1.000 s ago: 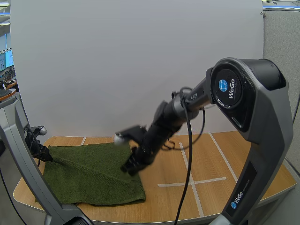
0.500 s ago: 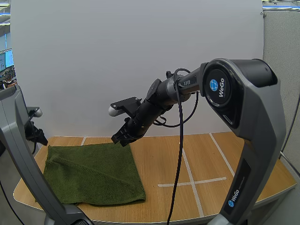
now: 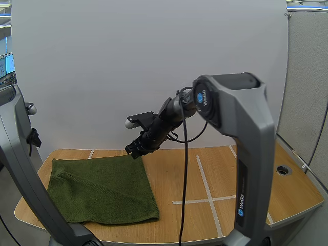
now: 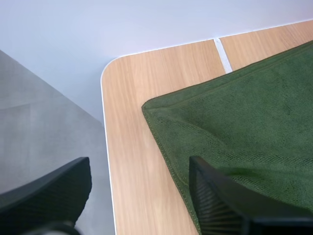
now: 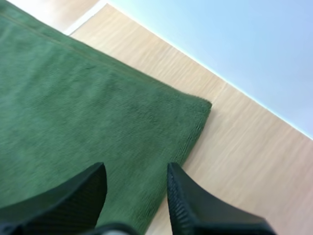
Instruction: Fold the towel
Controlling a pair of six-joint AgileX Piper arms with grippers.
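Now, towel: spread flat on the left.
Right gripper: held wide, empty, just above far right corner.
Left gripper: held wide, empty, over far left corner.

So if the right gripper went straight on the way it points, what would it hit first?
Probably the towel, near its far corner; the right gripper aims down at it, though depth is unclear.

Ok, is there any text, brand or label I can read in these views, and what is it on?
"WeGo": white lettering running up the lower link of the right arm.
Next to the round blue logo on that arm's shoulder joint: lettering too slanted to read.
Towel and table: no text on either.
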